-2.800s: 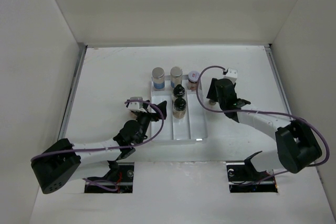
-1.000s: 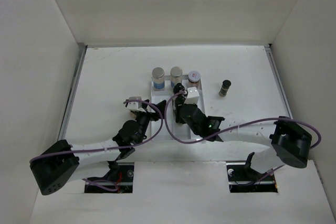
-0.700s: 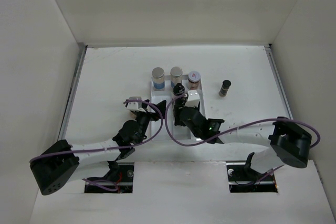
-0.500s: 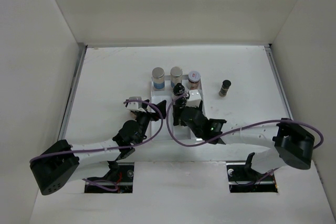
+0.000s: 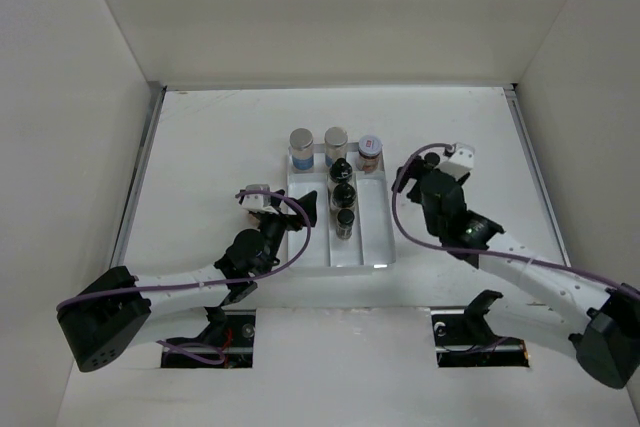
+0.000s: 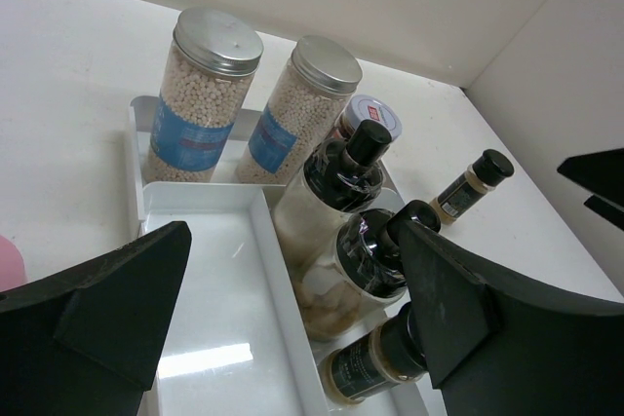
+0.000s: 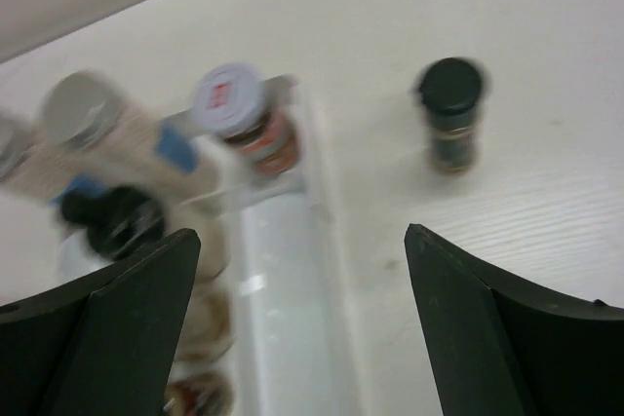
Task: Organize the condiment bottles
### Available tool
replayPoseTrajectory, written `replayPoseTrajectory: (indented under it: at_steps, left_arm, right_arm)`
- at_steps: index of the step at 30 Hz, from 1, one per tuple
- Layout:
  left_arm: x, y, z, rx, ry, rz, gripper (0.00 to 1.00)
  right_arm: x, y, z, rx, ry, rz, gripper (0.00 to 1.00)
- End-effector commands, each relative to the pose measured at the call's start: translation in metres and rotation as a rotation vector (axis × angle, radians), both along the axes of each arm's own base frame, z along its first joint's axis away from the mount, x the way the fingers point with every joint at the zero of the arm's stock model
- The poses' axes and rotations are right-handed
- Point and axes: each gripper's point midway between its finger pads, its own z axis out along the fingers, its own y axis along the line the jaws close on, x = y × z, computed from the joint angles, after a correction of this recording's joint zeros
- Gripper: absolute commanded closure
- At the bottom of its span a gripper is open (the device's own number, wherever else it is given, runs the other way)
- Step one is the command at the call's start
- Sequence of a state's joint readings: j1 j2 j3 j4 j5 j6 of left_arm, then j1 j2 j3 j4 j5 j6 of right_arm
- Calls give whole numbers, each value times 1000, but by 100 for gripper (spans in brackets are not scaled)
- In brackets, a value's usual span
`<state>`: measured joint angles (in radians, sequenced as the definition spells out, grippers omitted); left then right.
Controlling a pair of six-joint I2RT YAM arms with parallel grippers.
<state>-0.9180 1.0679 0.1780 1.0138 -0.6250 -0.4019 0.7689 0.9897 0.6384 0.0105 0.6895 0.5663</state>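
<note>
The white divided tray (image 5: 372,237) holds two silver-lidded bottles (image 5: 301,147) (image 5: 336,145) and a pinkish-lidded jar (image 5: 370,150) along its far end. Its middle lane holds three black-capped bottles in a row (image 5: 344,195), the nearest one small and dark (image 6: 380,367). One small dark bottle (image 7: 450,114) stands alone on the table right of the tray; my right arm partly hides it in the top view. My right gripper (image 7: 302,338) is open and empty, over the tray's right edge, short of that bottle. My left gripper (image 6: 292,338) is open over the tray's left lane (image 6: 205,289).
White walls close in the table on the left, back and right. The tray's left lane and right lane (image 7: 283,270) hold nothing near their front. A pink thing (image 6: 8,262) shows at the left edge of the left wrist view.
My right gripper opened, left the small dark bottle at the front of the middle lane, and swung back right toward the lone bottle. The left arm has not moved.
</note>
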Motion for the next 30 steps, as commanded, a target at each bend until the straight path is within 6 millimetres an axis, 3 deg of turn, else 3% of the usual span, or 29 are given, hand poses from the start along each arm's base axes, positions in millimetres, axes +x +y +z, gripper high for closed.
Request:
replayPoseTrajectory:
  at_steps: [1,5,10,17,23,30]
  left_arm:
    - [-2,-2,17,-62,-38,-8,12]
    - [-2,-2,16,-60,-37,-8,12]
    - [-2,-3,15,-58,-35,-10,12]
    - [-1,-4,12,-52,-29,-10,12]
    - [1,-2,12,-52,-29,-4,12]
    - [2,-3,9,-44,-24,-4,12]
  right_arm:
    - [23,-55,-19,-59,68,-200,7]
    - [56,-90,-37,-135,121,-294,4]
    - [86,-82,-40,-98,114,-251,5]
    - [116,-97,-51,-99,119,-281,7]
    - [140,-92,-54,-98,111,-253,20]
    - [144,-89,-57,-114,120,-245,37]
